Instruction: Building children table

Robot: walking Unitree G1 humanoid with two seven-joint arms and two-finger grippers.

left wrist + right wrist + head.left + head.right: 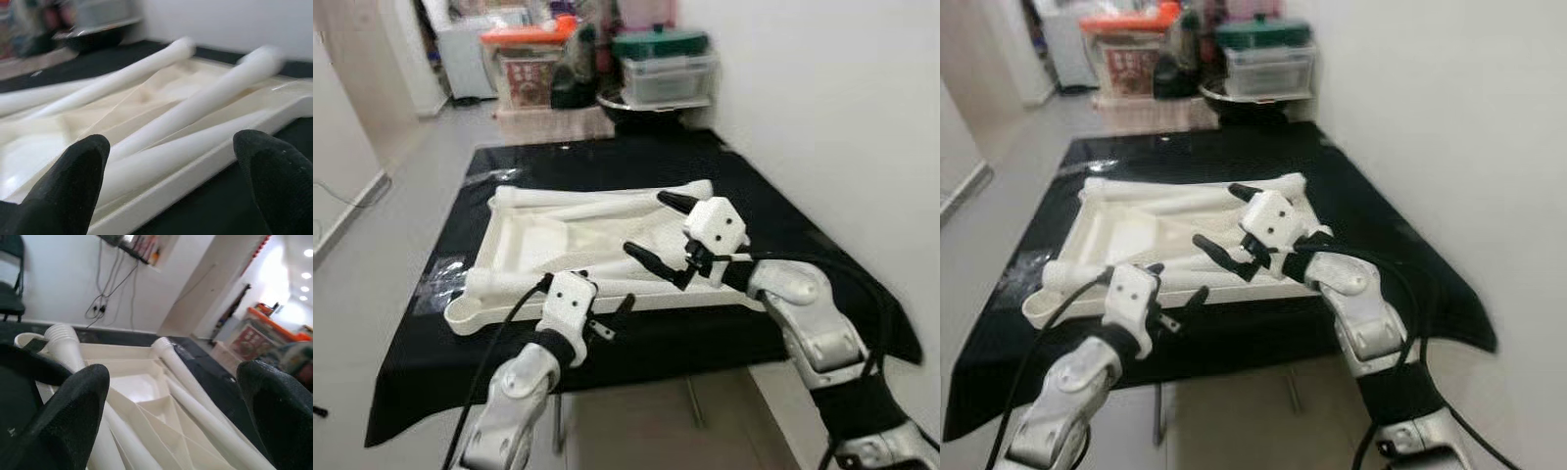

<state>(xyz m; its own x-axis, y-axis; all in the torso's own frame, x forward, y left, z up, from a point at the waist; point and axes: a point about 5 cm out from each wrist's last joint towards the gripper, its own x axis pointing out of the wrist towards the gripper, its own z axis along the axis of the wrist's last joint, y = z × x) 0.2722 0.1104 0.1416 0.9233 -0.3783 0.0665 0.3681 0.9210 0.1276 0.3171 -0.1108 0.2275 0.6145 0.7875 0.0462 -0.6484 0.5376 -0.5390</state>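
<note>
A black cloth (607, 162) covers a table that stands against the white wall (822, 108) on the robot's right; on the cloth lies the white plastic tabletop (524, 240), upside down so that its ribbed underside faces up, nearer the front edge than the back; several white legs rest loose inside it, one leg (597, 204) along the far rim, another leg (519, 282) along the near rim with its ringed end at the front left corner; a piece of clear plastic wrap (435, 279) lies on the cloth just beside the tabletop's left side; past the far end of the table, stacked storage boxes (661, 64) and an orange-lidded bin (529, 54) stand on the floor; the right gripper (658, 227) hovers over the tabletop's right half, its two black fingers spread wide with nothing between them; the left gripper (607, 318) sits at the near rim of the tabletop, over the cloth's front edge, its fingers likewise parted wide and holding nothing, the near rim showing between the fingertips (73, 171) in the left wrist view.
</note>
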